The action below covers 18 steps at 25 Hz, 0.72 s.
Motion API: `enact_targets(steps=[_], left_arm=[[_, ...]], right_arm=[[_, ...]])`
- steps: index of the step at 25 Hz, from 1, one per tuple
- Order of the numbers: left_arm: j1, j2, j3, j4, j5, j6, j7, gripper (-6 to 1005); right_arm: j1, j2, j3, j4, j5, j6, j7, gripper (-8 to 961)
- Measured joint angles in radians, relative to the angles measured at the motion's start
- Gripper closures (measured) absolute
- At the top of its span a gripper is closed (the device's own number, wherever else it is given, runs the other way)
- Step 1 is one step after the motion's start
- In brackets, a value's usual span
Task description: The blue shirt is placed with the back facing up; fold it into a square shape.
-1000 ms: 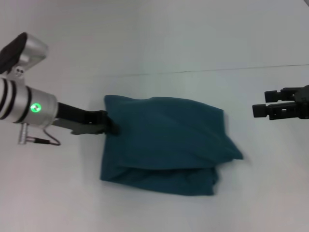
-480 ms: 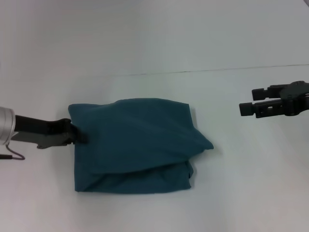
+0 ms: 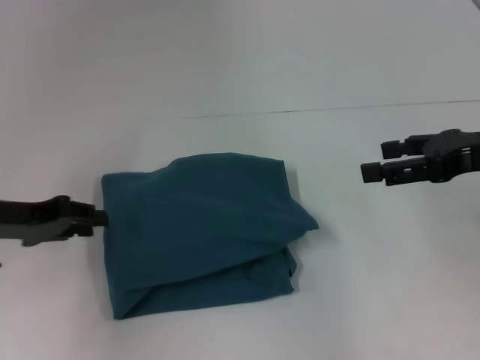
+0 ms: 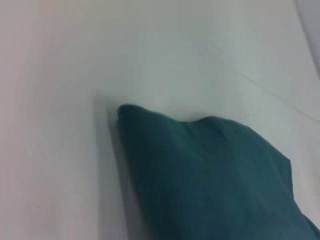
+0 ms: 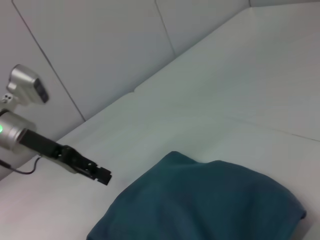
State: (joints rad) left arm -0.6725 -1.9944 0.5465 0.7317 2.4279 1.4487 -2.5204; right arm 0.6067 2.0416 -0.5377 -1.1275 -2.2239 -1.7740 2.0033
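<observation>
Folding judged near its end: large dark teal-blue knit shirt [image 3: 201,232] lying on the plain white table [image 3: 225,75] as a compact, roughly square bundle, towards the robot's left of centre. Only plain fabric showing, no lettering visible. Soft, matte knit, thick where layers stack; upper layer puffed and rounded, not pressed flat, with one corner jutting out as a point on the robot's right side and a lower layer showing under it along the near edge — outline therefore skewed, not a true square. Left gripper [image 3: 99,218] low over the table at the bundle's left edge, tips just beside the cloth or barely touching it, which of the two not determinable; fingers drawn together with nothing visibly pinched between them, so taken as released from the fabric — the same gripper appearing in the right wrist view [image 5: 104,176] with cloth-free tips, apart from the bundle. Right gripper [image 3: 371,171] held above the table well apart from the shirt on the robot's right, fingers spread with a clear gap, grasping nothing. Step in hand judged as release after the last fold. Next move, as a judgement only: tuck in the jutting corner and flatten the puffed top layer, or simply clear both arms.
</observation>
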Motion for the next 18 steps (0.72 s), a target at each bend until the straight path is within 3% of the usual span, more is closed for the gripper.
enact_targets(steps=[6, 7, 8, 12, 15, 18], left_arm=[[0.037, -0.002, -0.107, 0.016, -0.009, 0.042, 0.116, 716], [0.07, -0.01, -0.168, 0.054, -0.066, 0.126, 0.271, 697], [0.074, -0.012, -0.174, 0.06, -0.076, 0.137, 0.292, 650], [0.188, -0.061, -0.254, 0.129, -0.286, 0.261, 0.63, 464], [0.28, -0.081, -0.28, 0.116, -0.436, 0.286, 0.788, 250], [0.362, -0.103, -0.315, 0.085, -0.543, 0.332, 0.943, 130]], right_arm=[[0.009, 0.012, 0.004, 0.041, 0.03, 0.03, -0.048, 13], [0.005, 0.017, 0.006, 0.046, 0.051, 0.035, -0.066, 12], [-0.002, 0.023, 0.009, 0.056, 0.09, 0.045, -0.095, 12], [-0.047, 0.047, 0.012, 0.182, 0.291, 0.103, -0.29, 12], [-0.058, 0.047, 0.008, 0.323, 0.35, 0.148, -0.429, 12], [-0.06, 0.048, 0.006, 0.427, 0.348, 0.168, -0.559, 12]])
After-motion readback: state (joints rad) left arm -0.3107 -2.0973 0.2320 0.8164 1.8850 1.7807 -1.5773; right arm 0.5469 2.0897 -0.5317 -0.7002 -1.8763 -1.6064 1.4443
